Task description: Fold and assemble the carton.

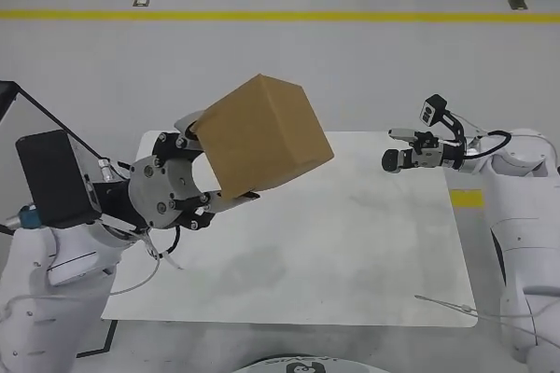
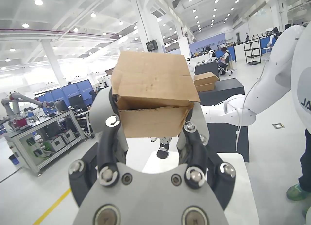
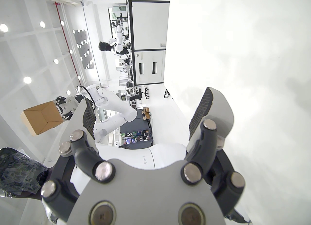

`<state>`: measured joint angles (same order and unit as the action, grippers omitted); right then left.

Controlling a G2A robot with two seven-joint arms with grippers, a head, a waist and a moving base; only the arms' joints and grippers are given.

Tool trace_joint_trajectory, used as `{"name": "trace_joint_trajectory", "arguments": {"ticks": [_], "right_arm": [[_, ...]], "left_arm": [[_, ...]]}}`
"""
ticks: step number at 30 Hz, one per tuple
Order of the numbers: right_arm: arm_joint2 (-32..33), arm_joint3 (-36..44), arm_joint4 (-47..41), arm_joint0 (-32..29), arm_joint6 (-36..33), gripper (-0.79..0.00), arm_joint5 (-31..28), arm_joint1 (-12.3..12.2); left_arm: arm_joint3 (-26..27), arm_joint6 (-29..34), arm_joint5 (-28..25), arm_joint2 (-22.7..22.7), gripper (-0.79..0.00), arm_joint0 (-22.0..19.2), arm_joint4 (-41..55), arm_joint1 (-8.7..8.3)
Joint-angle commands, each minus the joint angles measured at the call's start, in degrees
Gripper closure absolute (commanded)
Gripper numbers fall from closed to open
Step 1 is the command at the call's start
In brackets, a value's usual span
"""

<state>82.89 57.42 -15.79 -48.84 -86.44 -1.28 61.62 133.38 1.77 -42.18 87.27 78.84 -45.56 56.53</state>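
1. The left hand (image 1: 215, 163) is clamped on the carton (image 1: 266, 135), gripping two opposite sides at one end. It holds the carton in the air, tilted, above the far left part of the bench (image 1: 355, 261), touching nothing else.

2. The carton already reads as a full box. The faces turned to the top camera are flat and closed.

3. In the left wrist view, the end facing that wrist has its flaps folded in. They are not flush, though: one flap's edge stands proud of the one beneath, leaving a dark gap between them.

4. The right hand (image 1: 392, 158) is open and empty. It hangs over the bench's far right edge, well apart from the carton.

5. The step in hand looks like the last stage of assembly: the body is formed and one end needs closing tight.

6. The next move probably calls for the right hand to cross over and press the loose flap flat while the left keeps its grip. Otherwise the carton could be lowered squarely onto the bench. Pushing too hard on the flap could buckle the thin board or twist the carton out of the clamp.
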Motion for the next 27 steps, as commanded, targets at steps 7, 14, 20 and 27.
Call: {"name": "trace_joint_trajectory", "arguments": {"ticks": [7, 14, 20, 27], "right_arm": [[0.0, 0.0, 0.0, 0.0, 0.0, -0.785, 0.0, 0.0], [0.0, 0.0, 0.0, 0.0, 0.0, -0.785, 0.0, 0.0], [0.0, 0.0, 0.0, 0.0, 0.0, -0.785, 0.0, 0.0], [0.0, 0.0, 0.0, 0.0, 0.0, -0.785, 0.0, 0.0]], "left_arm": [[1.3, 22.5, 2.1, -0.4, 0.000, -7.1, 6.4, -1.00], [1.3, 37.6, 5.2, 0.2, 0.000, -14.5, 15.2, -2.06], [1.3, 39.4, 4.6, 0.4, 0.000, -16.1, 15.4, -2.25], [1.3, 39.5, 5.9, 0.3, 0.000, -15.1, 15.3, -2.34]]}}
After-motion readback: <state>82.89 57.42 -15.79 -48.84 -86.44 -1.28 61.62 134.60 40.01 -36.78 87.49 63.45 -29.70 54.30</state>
